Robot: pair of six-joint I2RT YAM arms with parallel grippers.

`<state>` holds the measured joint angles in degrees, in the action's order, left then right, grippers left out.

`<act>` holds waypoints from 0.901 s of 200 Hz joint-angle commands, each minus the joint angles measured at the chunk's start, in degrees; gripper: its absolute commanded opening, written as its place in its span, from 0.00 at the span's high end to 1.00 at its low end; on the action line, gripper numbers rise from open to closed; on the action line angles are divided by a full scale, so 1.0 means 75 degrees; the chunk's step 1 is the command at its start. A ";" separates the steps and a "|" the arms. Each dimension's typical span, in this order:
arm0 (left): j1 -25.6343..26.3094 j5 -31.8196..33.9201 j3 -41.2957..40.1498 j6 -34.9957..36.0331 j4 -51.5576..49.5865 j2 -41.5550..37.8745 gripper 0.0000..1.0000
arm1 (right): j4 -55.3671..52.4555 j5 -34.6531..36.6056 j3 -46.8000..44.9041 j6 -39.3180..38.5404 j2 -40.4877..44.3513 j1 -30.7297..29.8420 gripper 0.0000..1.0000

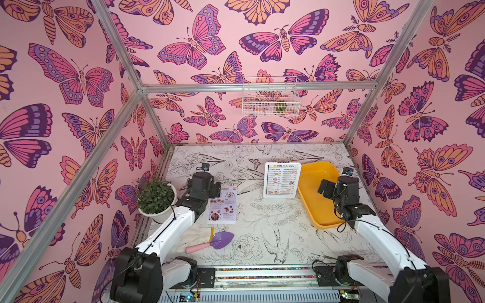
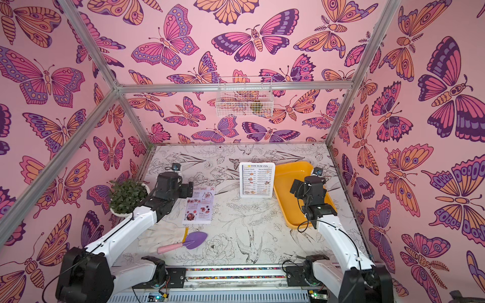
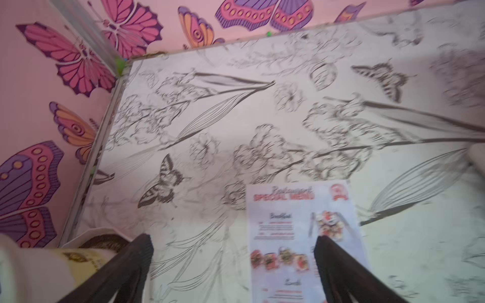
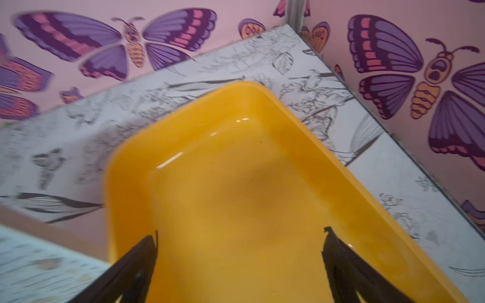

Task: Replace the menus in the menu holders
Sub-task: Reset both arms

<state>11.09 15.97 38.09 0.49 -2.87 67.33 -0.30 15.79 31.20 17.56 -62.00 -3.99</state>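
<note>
Tray (image 4: 236, 170) under me: smooth glossy yellow plastic, highlights on it. Pink menu (image 3: 286, 236): thin matt paper. My left fingers (image 3: 126, 267): dull black plastic. Frame rail (image 1: 196, 88): brushed metal.

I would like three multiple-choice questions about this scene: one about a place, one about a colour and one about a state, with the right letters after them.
1. The SPECIAL MENU sheet lies
A. flat on the table
B. in the wall basket
C. under the trowel

2. The tray beside the menu holder is
A. purple
B. yellow
C. white

3. The right gripper is
A. shut on a sheet
B. shut on nothing
C. open

Answers:
1 A: both top views show the sheet printed side up on the table.
2 B: the tray is plain yellow in both top views and in the right wrist view.
3 C: in the right wrist view its jaws stand wide apart over the tray, with nothing between them.
</note>
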 commanded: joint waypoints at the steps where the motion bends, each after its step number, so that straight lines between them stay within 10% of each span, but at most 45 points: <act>1: -0.0688 -0.0777 -0.0933 0.0807 0.2391 0.0105 0.02 | 0.2192 0.0515 -0.0750 -0.1072 -0.0733 0.0426 0.01; 77: -0.1075 -0.1559 -0.3021 0.0668 0.8854 0.3057 0.01 | 0.8416 -0.1893 -0.1827 -0.1875 -0.3631 0.0661 0.01; 95: -0.1102 -0.1426 -0.2661 0.0441 0.7495 0.2604 0.01 | 0.6389 -0.1943 -0.1306 -0.1958 -0.3096 0.0661 0.01; 180: -0.1110 -0.1421 -0.2828 0.0499 0.8181 0.2853 0.01 | 0.6354 -0.1753 -0.1137 -0.1838 -0.3242 0.0661 0.01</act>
<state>3.29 6.20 16.05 4.43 59.51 88.95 48.36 3.33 21.43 4.45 -86.98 0.75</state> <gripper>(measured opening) 0.988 0.993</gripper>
